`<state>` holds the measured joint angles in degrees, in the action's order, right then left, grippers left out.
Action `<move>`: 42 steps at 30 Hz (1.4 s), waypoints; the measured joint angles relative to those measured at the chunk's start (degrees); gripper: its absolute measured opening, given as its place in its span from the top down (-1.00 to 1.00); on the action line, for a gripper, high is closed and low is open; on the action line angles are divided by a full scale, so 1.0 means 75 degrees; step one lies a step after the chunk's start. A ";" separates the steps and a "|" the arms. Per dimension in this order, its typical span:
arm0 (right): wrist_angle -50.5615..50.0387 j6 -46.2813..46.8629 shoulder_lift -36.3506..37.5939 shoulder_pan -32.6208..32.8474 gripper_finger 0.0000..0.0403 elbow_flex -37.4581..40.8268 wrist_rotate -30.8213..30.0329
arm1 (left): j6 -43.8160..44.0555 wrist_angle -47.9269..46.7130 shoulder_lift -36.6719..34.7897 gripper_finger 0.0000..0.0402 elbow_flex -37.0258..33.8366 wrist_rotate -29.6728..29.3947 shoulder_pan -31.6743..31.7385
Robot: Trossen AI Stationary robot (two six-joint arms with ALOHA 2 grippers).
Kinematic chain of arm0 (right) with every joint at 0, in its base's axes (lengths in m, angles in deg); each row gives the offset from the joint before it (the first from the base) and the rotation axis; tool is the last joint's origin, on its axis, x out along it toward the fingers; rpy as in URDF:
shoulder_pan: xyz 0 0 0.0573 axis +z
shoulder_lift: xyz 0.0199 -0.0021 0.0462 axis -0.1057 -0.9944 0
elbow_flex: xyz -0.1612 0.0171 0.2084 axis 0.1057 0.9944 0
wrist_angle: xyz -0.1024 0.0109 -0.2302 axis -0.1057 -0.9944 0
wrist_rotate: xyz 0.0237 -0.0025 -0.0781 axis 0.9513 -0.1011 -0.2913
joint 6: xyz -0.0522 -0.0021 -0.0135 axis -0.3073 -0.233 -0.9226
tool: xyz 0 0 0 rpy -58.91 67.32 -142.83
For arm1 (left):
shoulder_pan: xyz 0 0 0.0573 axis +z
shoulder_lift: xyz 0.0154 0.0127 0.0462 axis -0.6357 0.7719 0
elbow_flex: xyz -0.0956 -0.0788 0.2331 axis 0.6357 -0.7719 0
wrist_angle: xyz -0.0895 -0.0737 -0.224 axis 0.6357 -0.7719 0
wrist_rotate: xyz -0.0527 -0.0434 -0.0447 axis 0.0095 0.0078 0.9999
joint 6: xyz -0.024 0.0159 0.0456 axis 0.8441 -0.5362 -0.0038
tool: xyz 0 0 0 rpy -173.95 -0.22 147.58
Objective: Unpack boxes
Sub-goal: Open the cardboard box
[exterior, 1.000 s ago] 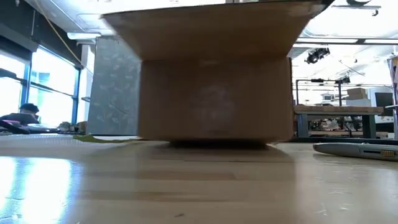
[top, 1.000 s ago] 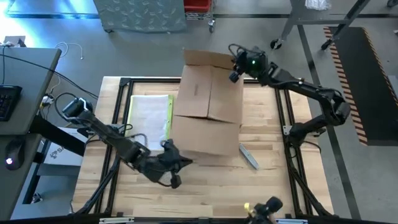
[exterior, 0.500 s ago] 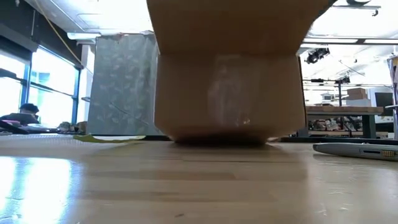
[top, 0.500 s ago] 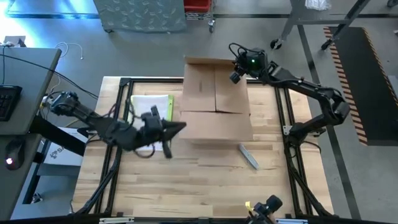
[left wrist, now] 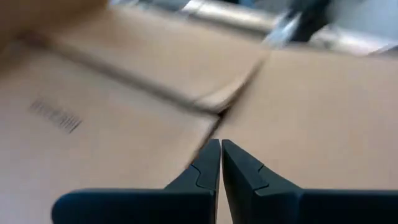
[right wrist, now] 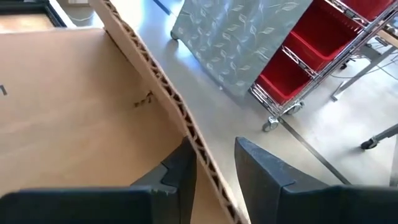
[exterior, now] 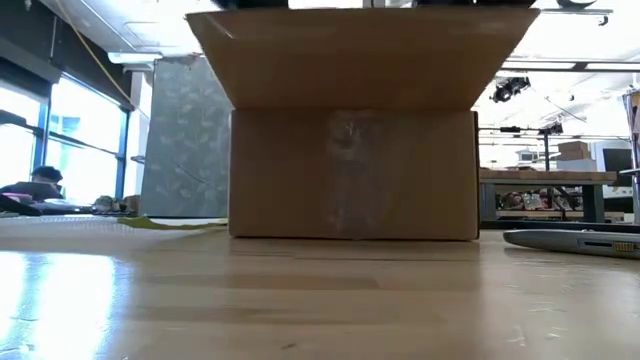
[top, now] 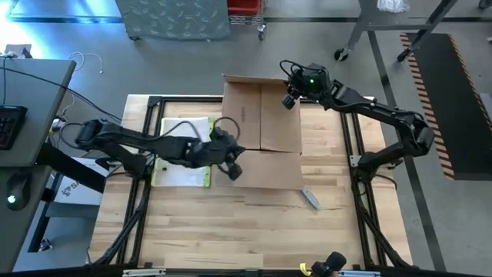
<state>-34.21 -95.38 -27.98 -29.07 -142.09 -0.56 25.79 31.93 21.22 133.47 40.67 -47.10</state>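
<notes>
Cardboard box (top: 260, 135) contents hidden, right claw (right wrist: 211, 163) pinching flap edge

The carton (top: 261, 131) is occupying the table's centre and far side, blocking passage there. The left gripper (top: 233, 154) is crowding its left side; the right gripper (top: 290, 95) is clamping its far flap edge. A clear sleeve (top: 183, 142) is covering the left strip. The near half of the table (top: 254, 231) is lying open, apart from a grey tool (top: 309, 197) near the carton's right corner.
</notes>
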 joint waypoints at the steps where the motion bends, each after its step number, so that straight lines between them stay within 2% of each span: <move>1: -0.0031 0.0031 0.0050 -0.0002 0.53 0.0000 -0.0017 | 0.0046 -0.0164 0.0132 1.00 0.0000 -0.0002 0.0071; 5: -0.0085 0.0242 0.0237 -0.0073 0.40 -0.0001 -0.0109 | 0.0148 -0.0449 0.0615 1.00 0.0000 0.0286 0.0186; 9: 0.0029 0.0122 0.0267 -0.0280 0.25 -0.0006 -0.0645 | 0.0207 -0.0438 0.0951 1.00 0.0047 0.0383 0.0173; 12: 0.0161 0.0058 0.0267 -0.0596 0.19 -0.0009 -0.0689 | 0.0207 -0.0458 0.1104 1.00 0.0053 0.0340 0.0065; 18: 0.0166 0.0601 0.0267 -0.1355 0.12 -0.0015 -0.0009 | 0.0207 -0.0610 0.1143 1.00 0.0038 0.0021 -0.0168; 23: 0.0056 0.0724 0.0264 -0.1999 -0.05 -0.0015 0.0676 | 0.0284 -0.0680 0.1152 1.00 0.0028 -0.0159 -0.0316; 28: -0.0381 0.1021 0.0223 -0.2682 -0.22 -0.0006 0.1016 | 0.0472 -0.0756 0.1154 1.00 0.0017 -0.0203 -0.0511; 32: -0.0865 0.1324 0.0133 -0.3145 -0.25 0.0204 0.1428 | 0.0651 -0.0933 0.1153 1.00 0.0025 -0.0223 -0.0656; 38: -0.1558 0.1715 -0.0004 -0.3209 -0.24 0.0695 0.2691 | 0.1018 -0.1533 0.1136 1.00 0.0032 -0.0623 -0.0912; 42: -0.2358 0.1718 -0.0007 -0.2889 -0.24 0.0917 0.2698 | 0.1078 -0.1863 0.1125 1.00 0.0032 -0.0950 -0.1074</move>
<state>-51.90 -82.49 -28.03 -50.74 -135.21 19.68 33.87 17.96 29.66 133.71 33.54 -55.15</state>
